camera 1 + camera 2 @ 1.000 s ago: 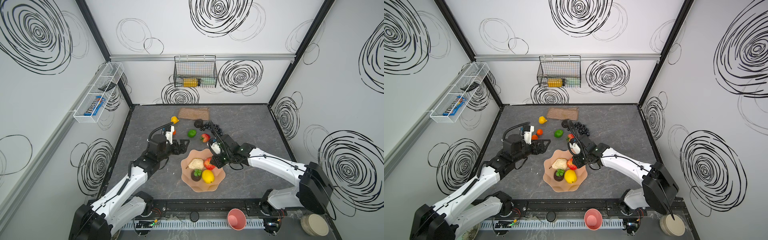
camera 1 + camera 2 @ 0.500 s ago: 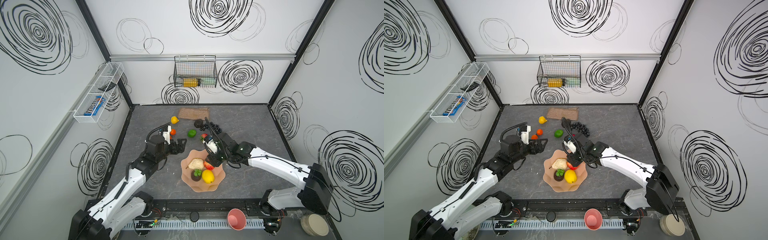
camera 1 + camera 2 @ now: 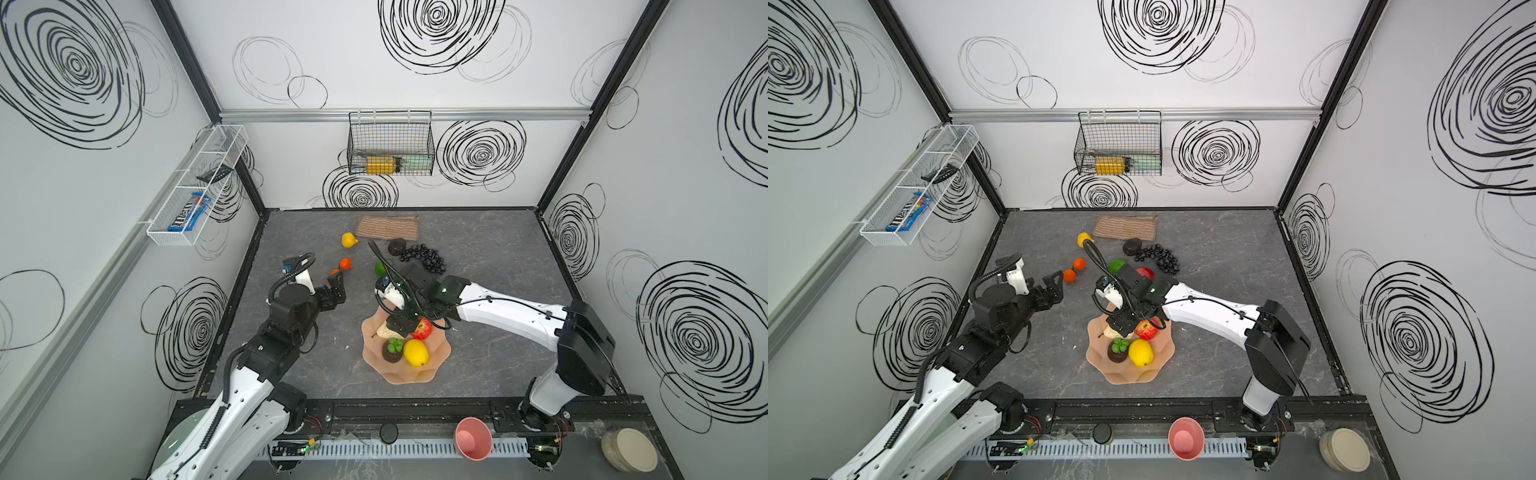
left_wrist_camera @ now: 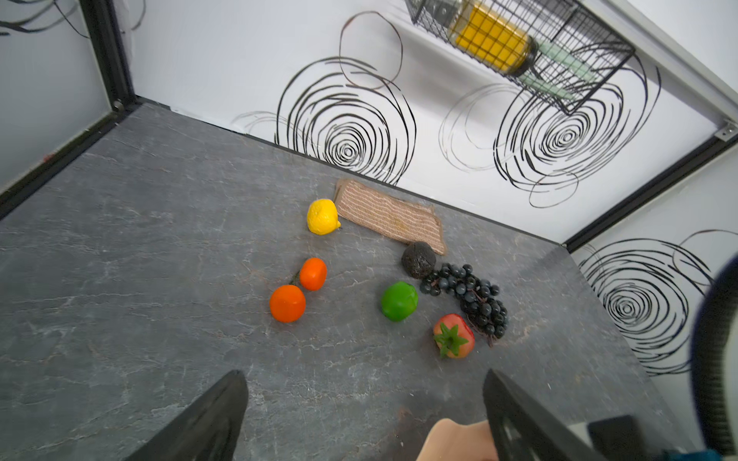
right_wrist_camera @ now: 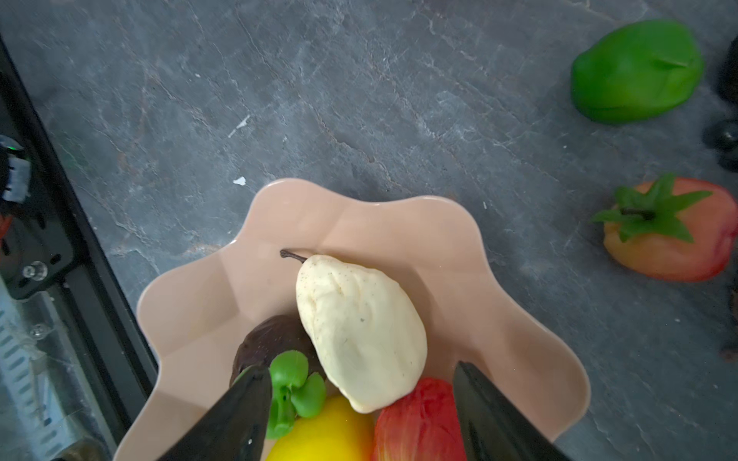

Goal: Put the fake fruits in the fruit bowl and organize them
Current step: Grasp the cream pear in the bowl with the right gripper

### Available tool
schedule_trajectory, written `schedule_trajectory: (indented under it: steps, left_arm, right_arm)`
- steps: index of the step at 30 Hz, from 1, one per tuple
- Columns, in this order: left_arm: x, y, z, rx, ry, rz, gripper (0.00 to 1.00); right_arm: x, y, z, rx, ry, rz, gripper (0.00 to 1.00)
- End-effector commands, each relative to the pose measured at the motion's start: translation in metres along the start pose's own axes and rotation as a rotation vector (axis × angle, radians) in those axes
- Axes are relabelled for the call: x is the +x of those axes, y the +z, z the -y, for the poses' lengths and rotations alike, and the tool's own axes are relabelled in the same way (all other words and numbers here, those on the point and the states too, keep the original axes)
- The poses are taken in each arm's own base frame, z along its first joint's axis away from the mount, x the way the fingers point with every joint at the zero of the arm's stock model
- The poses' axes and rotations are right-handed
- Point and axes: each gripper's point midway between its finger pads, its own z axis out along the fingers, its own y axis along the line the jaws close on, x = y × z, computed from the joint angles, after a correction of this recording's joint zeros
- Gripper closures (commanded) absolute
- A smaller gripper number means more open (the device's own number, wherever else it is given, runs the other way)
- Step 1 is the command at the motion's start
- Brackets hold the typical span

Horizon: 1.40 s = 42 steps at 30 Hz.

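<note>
Right tool (image 5: 359,373) jaws apart over pear (image 5: 359,331) in fruit bowl (image 5: 191,303) (nothing gripped); left tool (image 4: 362,375) wide, empty, above tabletop (image 4: 120,239) near oranges (image 4: 287,303).

The fruit bowl (image 3: 399,375) is peach-pink; inside it lie a cream, brown-speckled pear (image 5: 359,331), a yellow lemon (image 3: 416,352) and a red apple (image 3: 423,328) streaked yellow. Beyond the bowl, on the grey veined table (image 4: 139,239), sit two bright orange oranges (image 4: 287,303), a green lime (image 4: 399,301), a red-orange fruit (image 4: 455,337) with green leaves and black grapes (image 4: 471,297).
</note>
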Motion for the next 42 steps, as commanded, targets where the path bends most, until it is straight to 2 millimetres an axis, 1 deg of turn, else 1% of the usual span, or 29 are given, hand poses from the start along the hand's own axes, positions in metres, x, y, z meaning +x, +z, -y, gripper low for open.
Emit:
schedule_trajectory:
  steps: [1, 7, 9, 11, 20, 26, 29, 32, 37, 42]
  left_arm:
    - [-0.01, -0.007, -0.012, -0.059, -0.017, 0.064, 0.04]
    - [-0.01, -0.009, -0.012, -0.056, -0.019, 0.073, 0.04]
    - [-0.01, -0.009, -0.011, -0.05, -0.02, 0.074, 0.04]
    - [-0.009, -0.01, -0.011, -0.047, -0.02, 0.074, 0.04]
    - [-0.009, -0.01, -0.011, -0.045, -0.022, 0.078, 0.04]
    - [-0.009, -0.01, -0.01, -0.042, -0.024, 0.078, 0.04]
    - [-0.009, -0.01, -0.01, -0.042, -0.023, 0.076, 0.04]
    - [-0.009, -0.01, -0.01, -0.04, -0.023, 0.076, 0.04]
    - [-0.009, -0.009, -0.009, -0.038, -0.023, 0.076, 0.04]
    - [-0.009, -0.009, -0.009, -0.038, -0.022, 0.076, 0.04]
  right_arm:
    - [0.006, 0.005, -0.004, 0.023, -0.063, -0.074, 0.22]
    - [0.007, 0.02, -0.005, 0.04, -0.076, -0.126, 0.14]
    - [0.006, 0.023, -0.006, 0.05, -0.073, -0.139, 0.1]
    - [0.006, 0.026, -0.006, 0.064, -0.072, -0.151, 0.08]
    - [0.011, 0.042, -0.008, 0.121, -0.064, -0.211, 0.1]
    - [0.012, 0.05, -0.016, 0.133, -0.063, -0.236, 0.16]
    - [0.016, 0.054, -0.015, 0.147, -0.063, -0.253, 0.19]
    - [0.018, 0.056, -0.014, 0.167, -0.073, -0.263, 0.19]
    - [0.021, 0.056, -0.012, 0.184, -0.084, -0.271, 0.14]
    - [0.023, 0.058, -0.011, 0.187, -0.088, -0.275, 0.16]
